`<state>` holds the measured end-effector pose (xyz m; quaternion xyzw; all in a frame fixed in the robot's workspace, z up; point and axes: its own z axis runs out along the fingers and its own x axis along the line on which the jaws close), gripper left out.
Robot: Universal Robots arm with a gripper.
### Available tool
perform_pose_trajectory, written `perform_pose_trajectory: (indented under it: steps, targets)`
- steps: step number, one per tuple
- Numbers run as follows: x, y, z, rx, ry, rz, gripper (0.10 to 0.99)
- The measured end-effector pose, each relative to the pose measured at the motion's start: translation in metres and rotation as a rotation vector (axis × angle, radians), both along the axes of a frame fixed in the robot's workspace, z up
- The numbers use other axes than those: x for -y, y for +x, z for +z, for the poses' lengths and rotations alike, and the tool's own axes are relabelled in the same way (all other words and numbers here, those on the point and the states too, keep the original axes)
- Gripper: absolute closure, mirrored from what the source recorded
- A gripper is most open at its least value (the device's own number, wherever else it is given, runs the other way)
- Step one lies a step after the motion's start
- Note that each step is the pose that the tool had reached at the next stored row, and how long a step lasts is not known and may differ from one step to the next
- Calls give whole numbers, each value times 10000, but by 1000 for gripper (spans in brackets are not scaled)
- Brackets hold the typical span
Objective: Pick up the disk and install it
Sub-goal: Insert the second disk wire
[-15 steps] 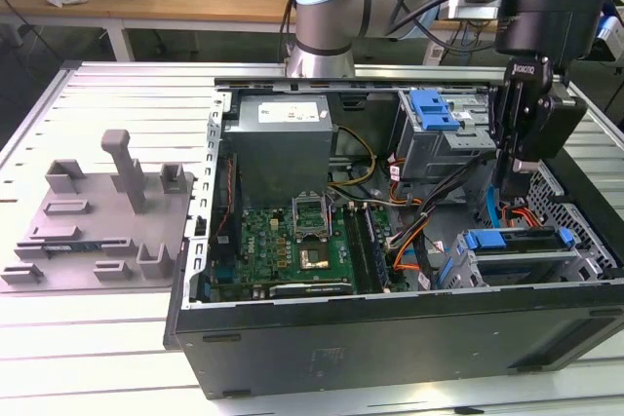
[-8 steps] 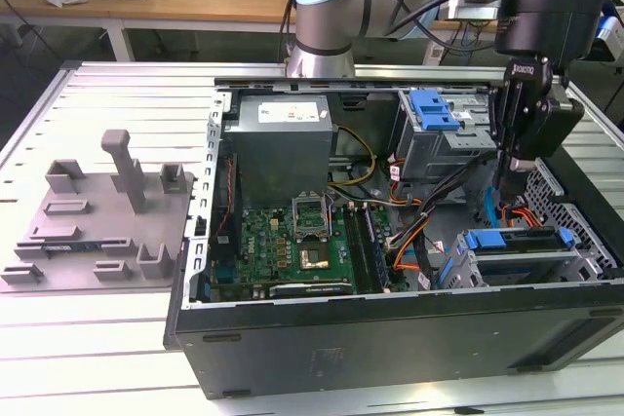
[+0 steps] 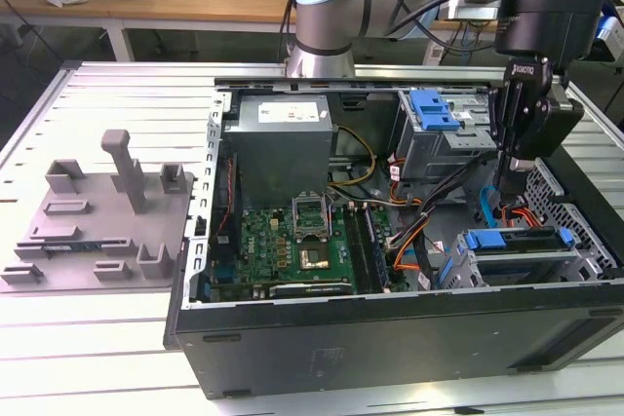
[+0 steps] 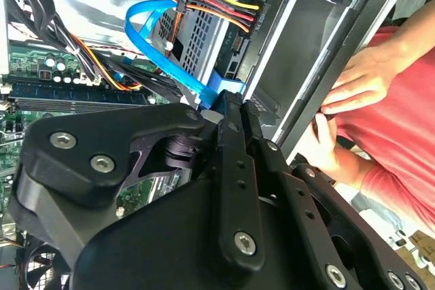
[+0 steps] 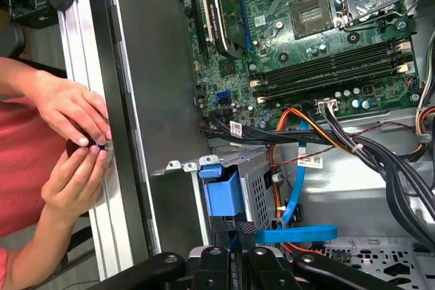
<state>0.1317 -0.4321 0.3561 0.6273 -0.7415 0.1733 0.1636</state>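
The disk sits in the metal drive cage [image 3: 531, 265] at the case's corner on the exterior view's right. Its blue bracket [image 3: 497, 239] faces up, while its silver body is hidden inside the cage. In both wrist views the same bracket [image 5: 223, 195] [image 4: 228, 87] lies just beyond my fingertips. My gripper [image 3: 507, 190] hangs at a slant a little above the cage, beside a blue flat cable [image 5: 299, 234]. Its fingers [image 5: 246, 230] are nearly shut, most likely with something thin between them.
A person's hands [image 5: 71, 117] are just beyond the case's outer wall beside the cage. Orange, yellow and black cables [image 3: 419, 231] run past the cage. The motherboard [image 3: 292, 250], a grey metal box [image 3: 283, 143], a blue latch [image 3: 434, 109] and a grey fixture plate [image 3: 97, 221] are further off.
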Motion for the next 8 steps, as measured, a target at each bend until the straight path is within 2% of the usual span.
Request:
perform_pose_trajectory:
  steps: [2,3,4,6,8]
  targets:
    - [0,0,-1,0,9,0,925]
    - [3,0,-1,0,57,1,925]
    - [12,8,-1,0,225,3,925]
    - [37,25,0,0,822,1,925]
    - [54,33,2,0,1171,1,925]
